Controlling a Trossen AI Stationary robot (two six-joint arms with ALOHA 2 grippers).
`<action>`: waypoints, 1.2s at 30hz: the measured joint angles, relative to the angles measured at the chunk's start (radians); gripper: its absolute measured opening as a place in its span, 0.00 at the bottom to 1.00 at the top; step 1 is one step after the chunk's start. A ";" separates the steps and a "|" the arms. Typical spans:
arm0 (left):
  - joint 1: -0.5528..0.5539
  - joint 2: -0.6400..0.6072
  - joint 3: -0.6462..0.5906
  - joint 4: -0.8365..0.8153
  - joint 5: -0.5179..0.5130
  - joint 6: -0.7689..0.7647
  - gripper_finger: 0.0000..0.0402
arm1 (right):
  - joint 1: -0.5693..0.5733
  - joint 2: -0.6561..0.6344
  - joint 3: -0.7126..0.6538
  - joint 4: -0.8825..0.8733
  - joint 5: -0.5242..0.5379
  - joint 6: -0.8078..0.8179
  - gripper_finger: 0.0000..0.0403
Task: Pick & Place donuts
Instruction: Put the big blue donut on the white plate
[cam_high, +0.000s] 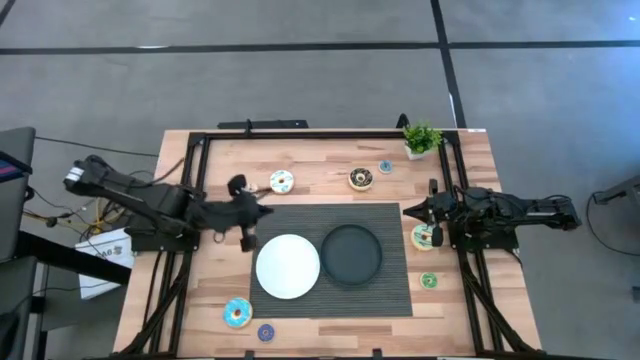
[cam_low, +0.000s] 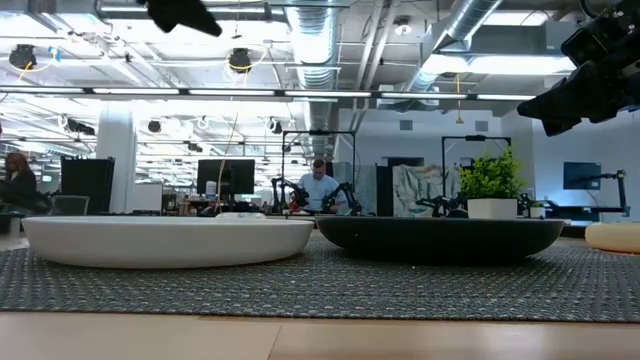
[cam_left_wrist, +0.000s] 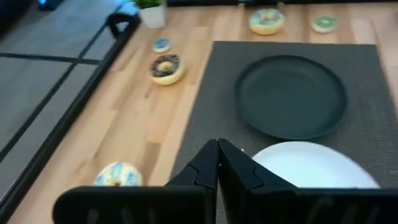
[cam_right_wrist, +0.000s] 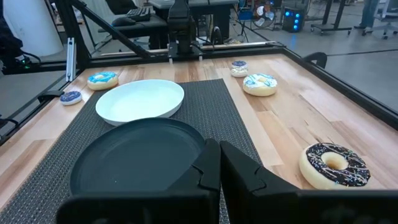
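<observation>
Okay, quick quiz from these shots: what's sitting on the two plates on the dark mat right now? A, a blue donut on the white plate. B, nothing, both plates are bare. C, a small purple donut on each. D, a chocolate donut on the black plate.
B: the white plate and the black plate both show bare surfaces, with every donut lying on the wooden table around the mat.

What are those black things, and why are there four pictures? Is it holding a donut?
They are two robot arms at a wooden table. One picture looks down from above, one looks level across the table, and two come from cameras on the arms' wrists. The left end effector sits near the white plate; the right end effector sits near the black plate. Both are shut and hold nothing. The plates lie on a dark mat. Toy donuts lie around it: white donut, brown donut, blue donut, plus some tiny ones. A small plant stands in a corner.
</observation>
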 joint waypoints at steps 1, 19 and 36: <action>-0.014 0.027 0.021 -0.009 0.000 0.000 0.00 | 0.000 0.000 0.000 0.000 0.000 0.000 0.00; -0.347 0.412 0.304 -0.347 0.190 -0.236 0.00 | 0.000 0.000 0.000 0.000 0.000 0.000 0.00; -0.508 0.508 0.304 -0.547 0.301 -0.666 0.12 | 0.000 0.000 0.000 0.000 0.000 0.000 0.00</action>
